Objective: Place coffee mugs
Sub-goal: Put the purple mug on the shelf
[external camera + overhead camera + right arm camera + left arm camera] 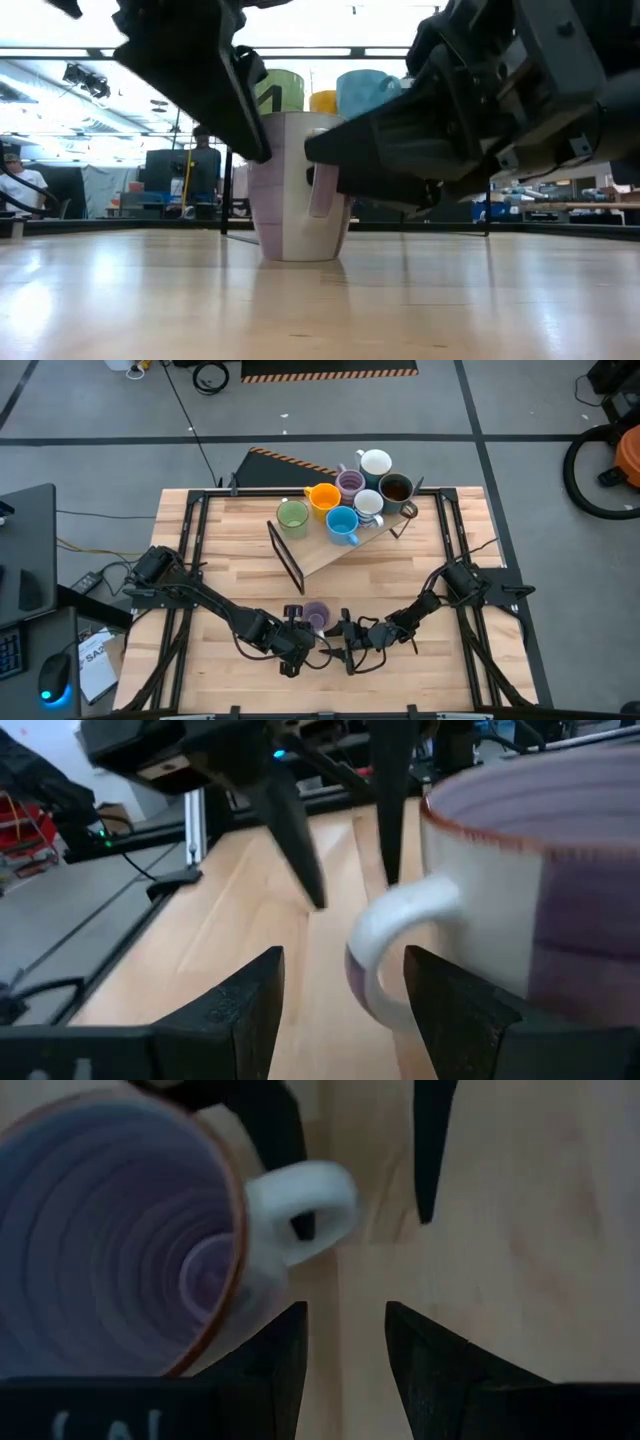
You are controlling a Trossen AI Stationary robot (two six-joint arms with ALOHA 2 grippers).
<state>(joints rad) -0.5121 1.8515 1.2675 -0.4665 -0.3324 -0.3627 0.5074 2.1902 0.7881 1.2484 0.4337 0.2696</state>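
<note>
A lilac mug [316, 614] stands upright on its base on the wooden table, near the near edge. Its pale handle [385, 935] points toward the near edge. My left gripper [300, 633] is just left of the handle and open [345, 1335], with the mug beside its fingers. My right gripper [352, 632] comes in from the right and is open [345, 960], and the handle lies between its fingers. Seven more mugs stand on a board at the far side: green [292, 514], orange [323, 497], lilac [350, 483], white [376, 462], dark brown [396, 488], white [368, 502] and blue [342, 525]. My right gripper has the lilac mug's handle [370, 970] between its open fingers, coming level from the table's right. Whether a finger [450, 1000] touches the handle I cannot tell. The mug stands on the table.
The wooden board [320, 555] lies askew on the far half of the table, with a dark upright frame [285, 555] along its left edge. Bare wood lies to the left and right of the near mug. Dark rails run along the table's sides [452, 530].
</note>
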